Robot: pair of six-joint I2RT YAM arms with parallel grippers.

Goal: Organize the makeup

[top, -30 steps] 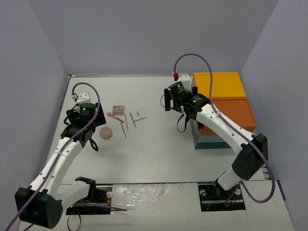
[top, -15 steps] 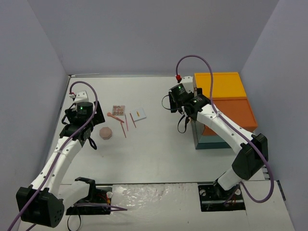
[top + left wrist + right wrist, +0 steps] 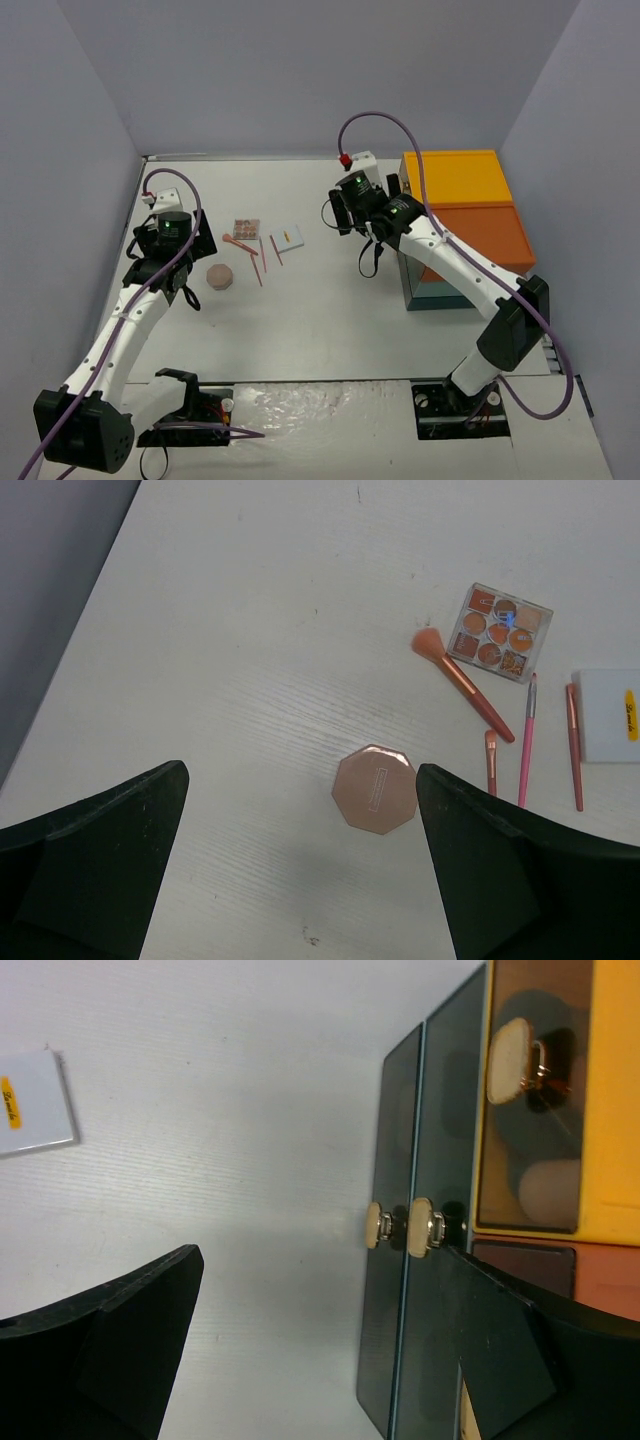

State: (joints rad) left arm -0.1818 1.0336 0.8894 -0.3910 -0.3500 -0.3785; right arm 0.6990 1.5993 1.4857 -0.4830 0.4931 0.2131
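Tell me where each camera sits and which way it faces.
Top external: high behind the bases, facing down across the table; left arm and right arm show.
Left wrist: on its arm, looking down at the compact, palette and brushes; left gripper open.
Right wrist: on its arm, looking down at the box; right gripper open.
Shared: white card, in all three.

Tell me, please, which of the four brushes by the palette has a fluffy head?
The orange-handled brush lying slanted beside the palette; its peach head is wide and fluffy, while the other three are thin with narrow tips.
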